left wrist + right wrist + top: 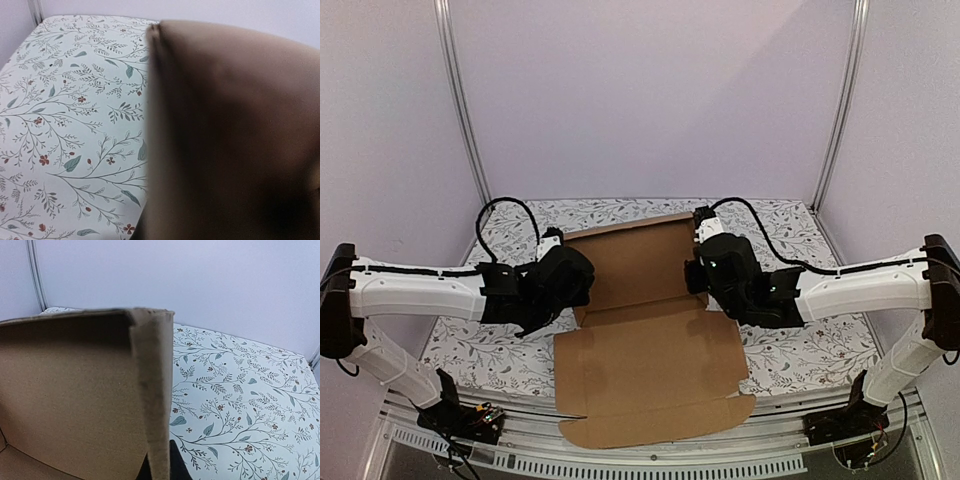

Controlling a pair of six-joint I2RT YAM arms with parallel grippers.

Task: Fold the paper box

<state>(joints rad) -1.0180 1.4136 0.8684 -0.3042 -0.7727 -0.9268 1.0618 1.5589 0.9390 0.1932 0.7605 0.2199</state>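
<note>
— While the paper box (640, 350) (plain brown die-cut cardboard, all flaps and crease lines) sits mid-table with its back half raised into walls and the big front panel lying flat toward the arms, how would you get those side walls up clean? Both arms are on it: left gripper (580, 288) against the left wall, right gripper (698, 272) at the right wall.

— Right one looks sorted imo. Its wrist view shows the wall's edge rising from between the dark fingers (176, 469), closed right down on the cardboard. Left is closed too, but its camera is just blurry brown, so I can't tell if it's pinching or only pushing. I'd bend both walls along their creases together, evenly, so the base doesn't skid on the leafy floral-print tabletop (800, 350). Watch the front panel as well: it reaches past the near edge and could drag.
</note>
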